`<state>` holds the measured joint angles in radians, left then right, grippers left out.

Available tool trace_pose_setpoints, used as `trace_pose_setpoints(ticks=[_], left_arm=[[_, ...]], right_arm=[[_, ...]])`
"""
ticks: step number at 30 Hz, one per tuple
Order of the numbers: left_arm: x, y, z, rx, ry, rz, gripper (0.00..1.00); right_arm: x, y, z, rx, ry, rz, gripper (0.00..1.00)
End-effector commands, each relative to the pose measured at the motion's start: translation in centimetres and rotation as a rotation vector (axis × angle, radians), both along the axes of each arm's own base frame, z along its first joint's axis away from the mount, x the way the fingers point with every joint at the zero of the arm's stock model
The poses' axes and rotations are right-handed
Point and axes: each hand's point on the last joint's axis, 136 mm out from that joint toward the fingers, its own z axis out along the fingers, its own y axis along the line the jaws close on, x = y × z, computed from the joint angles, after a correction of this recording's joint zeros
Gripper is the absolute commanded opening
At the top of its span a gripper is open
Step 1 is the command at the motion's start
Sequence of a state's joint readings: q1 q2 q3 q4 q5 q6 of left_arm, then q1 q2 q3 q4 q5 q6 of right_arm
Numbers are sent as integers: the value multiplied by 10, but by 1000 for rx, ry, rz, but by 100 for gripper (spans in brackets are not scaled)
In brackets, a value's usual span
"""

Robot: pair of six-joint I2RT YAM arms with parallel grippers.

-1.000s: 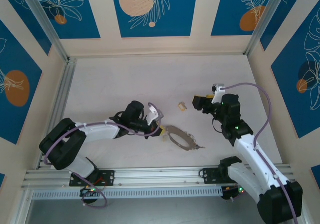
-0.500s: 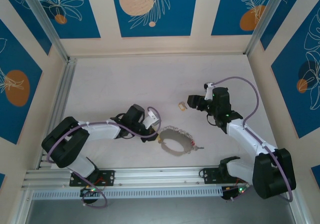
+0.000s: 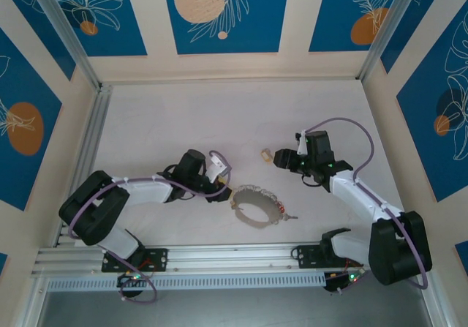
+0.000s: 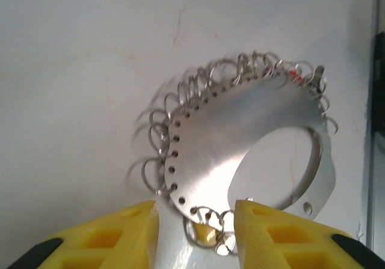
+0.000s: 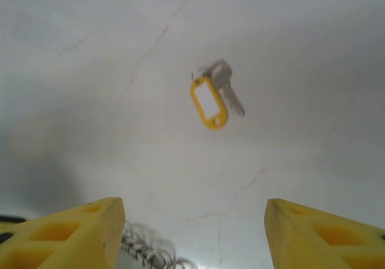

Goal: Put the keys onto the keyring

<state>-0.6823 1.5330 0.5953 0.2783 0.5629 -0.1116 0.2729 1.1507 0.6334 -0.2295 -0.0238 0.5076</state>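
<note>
Yellow-fingered, the left gripper (image 4: 196, 213) is low over the table (image 3: 161, 122), jaws parted around the left edge of the keyring (image 4: 240, 130), which lies flat at near centre. Farther and slightly right, a yellow-tagged key (image 5: 210, 102) lies alone, just left of the right gripper (image 5: 192, 209), wide open and empty.

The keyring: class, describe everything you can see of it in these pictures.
The keyring is a flat, shiny silver-grey metal band curved into a hoop, lying flat on the pale table. Small holes line its outer edge, with thin wire rings threaded through them, one spot showing red. Its near end, with a yellowish piece, sits between the left gripper's parted yellow jaws; whether they touch it cannot be told.
</note>
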Motion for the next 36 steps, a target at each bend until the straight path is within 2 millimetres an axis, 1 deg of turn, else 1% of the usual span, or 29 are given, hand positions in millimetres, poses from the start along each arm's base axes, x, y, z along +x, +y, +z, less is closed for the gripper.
trace_pose_setpoints(ticks=[1, 3, 4, 6, 8, 10, 13, 14, 16, 20, 23, 26, 29, 36], left_arm=[[11, -11, 21, -121, -38, 2, 40], [15, -15, 24, -163, -42, 8, 44], [15, -17, 25, -185, -40, 3, 55], [18, -20, 26, -208, -41, -6, 67], [20, -21, 27, -223, -48, -5, 72], [22, -18, 31, -242, -58, 3, 81], [28, -10, 34, -227, -79, 28, 95], [30, -8, 35, -216, -89, 39, 97], [32, -2, 37, -202, -101, 59, 99], [39, 3, 42, -199, -121, 99, 100], [42, 4, 43, -204, -126, 107, 100], [42, 3, 44, -213, -125, 113, 100], [42, 5, 47, -224, -131, 122, 100], [39, 7, 51, -253, -151, 137, 100]], right_arm=[[-29, 2, 3, -52, 84, 23, 61], [-43, 3, 1, -86, 106, 41, 59], [-50, 5, 0, -104, 112, 53, 57], [-59, 7, 0, -131, 112, 73, 52], [-67, 11, -3, -170, 109, 105, 49], [-72, 13, -10, -189, 126, 118, 49], [-70, 18, -17, -182, 142, 129, 48], [-70, 21, -19, -178, 144, 137, 48], [-69, 23, -24, -181, 155, 148, 48], [-74, 18, -42, -207, 231, 140, 45], [-76, 17, -46, -217, 262, 139, 44], [-83, 12, -52, -226, 309, 114, 42], [-90, 12, -52, -218, 339, 100, 41], [-107, 4, -50, -292, 387, 64, 39]])
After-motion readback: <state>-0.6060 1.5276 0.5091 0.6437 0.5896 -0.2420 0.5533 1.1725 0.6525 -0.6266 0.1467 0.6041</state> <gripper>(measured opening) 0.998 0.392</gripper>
